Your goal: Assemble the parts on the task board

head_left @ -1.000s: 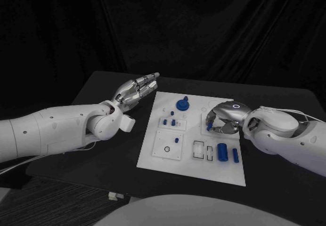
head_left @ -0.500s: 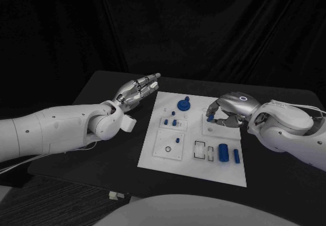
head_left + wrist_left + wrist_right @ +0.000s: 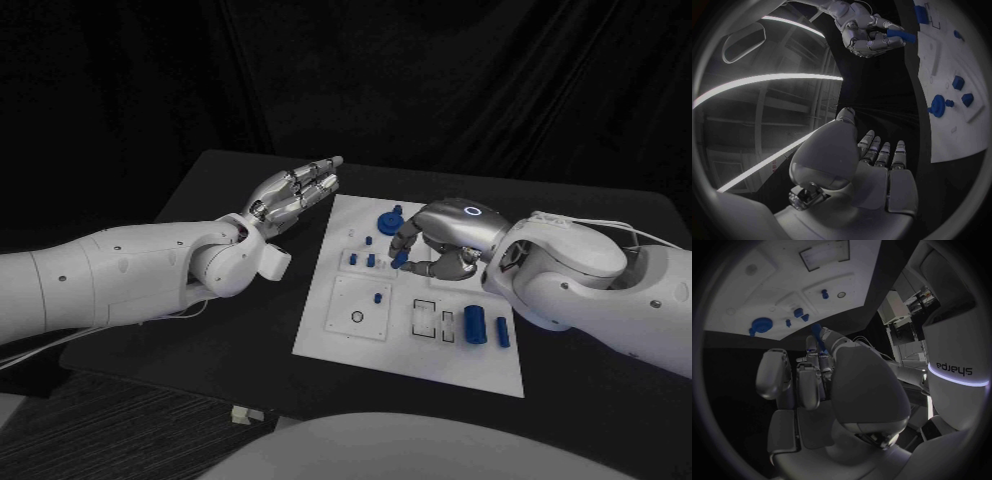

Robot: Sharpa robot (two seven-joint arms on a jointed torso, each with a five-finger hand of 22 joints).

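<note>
Right hand [image 3: 440,240] hangs over the middle of the white board [image 3: 397,350], fingers curled in and pinched on a small blue peg [image 3: 901,35]. The left wrist view shows the peg best: a short blue cylinder poking out from between the fingertips. In the head view only a sliver of blue shows at the fingertips, so I cannot tell exactly how the peg is tilted.

Left hand [image 3: 293,190] is empty, fingers straight and slightly apart, held over the black table [image 3: 216,190] just off the board's left edge, not touching it.

On the board: a blue knob [image 3: 389,220] at the far end, just beyond the right hand's fingers; two small blue pegs standing in a raised block [image 3: 361,260] just left of the fingertips; a square plate with a ring mark [image 3: 356,305] nearer the robot; two blue cylinders [image 3: 486,327] lying side by side near the right edge, long axes running toward the robot.

The key relation: the held peg sits above and just right of the block with pegs. The right hand is much the nearer to any socket there; the left is well aside. Likely step: carrying the peg to its seat, insertion not yet made.
</note>
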